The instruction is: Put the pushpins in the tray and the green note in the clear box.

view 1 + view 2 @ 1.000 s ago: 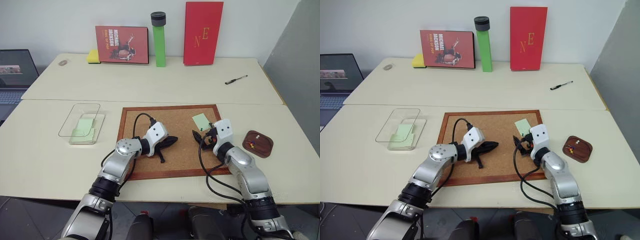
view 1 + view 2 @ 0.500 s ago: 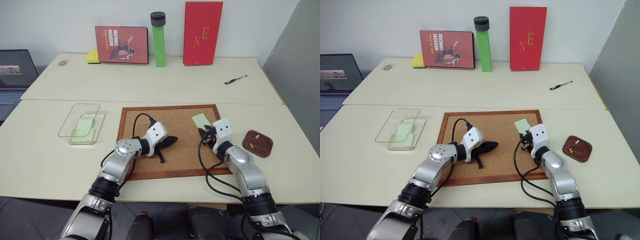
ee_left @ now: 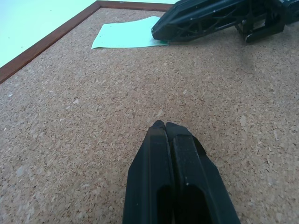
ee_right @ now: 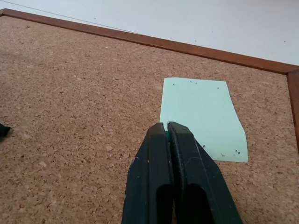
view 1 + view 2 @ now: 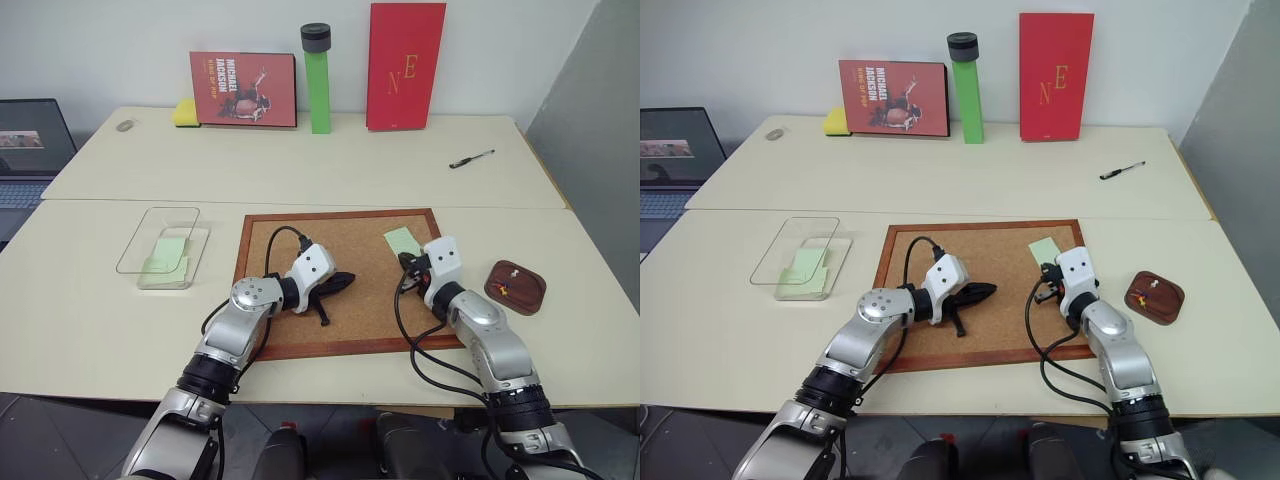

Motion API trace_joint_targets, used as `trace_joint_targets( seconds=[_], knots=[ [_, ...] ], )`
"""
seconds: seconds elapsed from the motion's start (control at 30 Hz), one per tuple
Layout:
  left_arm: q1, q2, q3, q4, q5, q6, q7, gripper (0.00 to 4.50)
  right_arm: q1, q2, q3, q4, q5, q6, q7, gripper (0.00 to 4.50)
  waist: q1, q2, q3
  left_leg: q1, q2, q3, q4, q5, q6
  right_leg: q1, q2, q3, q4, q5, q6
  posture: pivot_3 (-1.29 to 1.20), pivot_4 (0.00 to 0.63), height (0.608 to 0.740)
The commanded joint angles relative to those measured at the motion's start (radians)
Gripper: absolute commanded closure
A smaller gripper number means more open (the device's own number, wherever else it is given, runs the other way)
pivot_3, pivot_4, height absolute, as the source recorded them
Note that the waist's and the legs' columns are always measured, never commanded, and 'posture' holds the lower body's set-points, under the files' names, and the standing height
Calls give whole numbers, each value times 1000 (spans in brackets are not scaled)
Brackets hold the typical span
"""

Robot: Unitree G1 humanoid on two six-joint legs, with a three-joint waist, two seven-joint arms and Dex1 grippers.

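Right gripper [image 4: 167, 125] jaws closed at green note [image 4: 202, 117] edge on corkboard [image 5: 300, 235], grip unclear; left gripper [image 3: 165, 125] jaws closed, empty.

The laptop [image 5: 30, 150] is cut off at the left edge. Specks in the wooden tray [image 5: 516, 287] are pushpins.

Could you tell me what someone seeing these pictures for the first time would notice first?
Probably the wood-framed corkboard in the middle of the near table, with both arms reaching over it. The right gripper is shut at the near edge of the green note lying near the board's far right corner; the left gripper is shut over bare cork. Beyond, a tall green cylinder stands by the wall.
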Motion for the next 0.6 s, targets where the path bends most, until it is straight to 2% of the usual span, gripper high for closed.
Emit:
trace_joint_targets(
  seconds=[0.03, 0.47, 0.6],
  knots=[
    [15, 8, -5, 18, 24, 21, 17, 4500, -76, 0, -9, -134, 14, -19, 5, 4471, -2, 0, 0, 0, 0, 0, 0, 0, 0, 0, 0, 0, 0, 0, 0, 0, 150, 740],
    [-6, -54, 31, -119, -42, 147, 66, 4500, -94, -24, 34, -241, -6, 16, 33, 4471, 0, 0, 0, -1, 0, -1, 0, 0, 0, 0, 0, -1, 0, 0, 0, 0, 150, 740],
    [-25, -56, 35, -154, -48, 136, 60, 3820, -98, -30, 35, -258, -3, 28, 37, 4500, 2, 0, 0, -2, 0, -1, 0, 0, 0, -1, 0, -1, 0, 0, 0, 0, 150, 740]
  ],
)
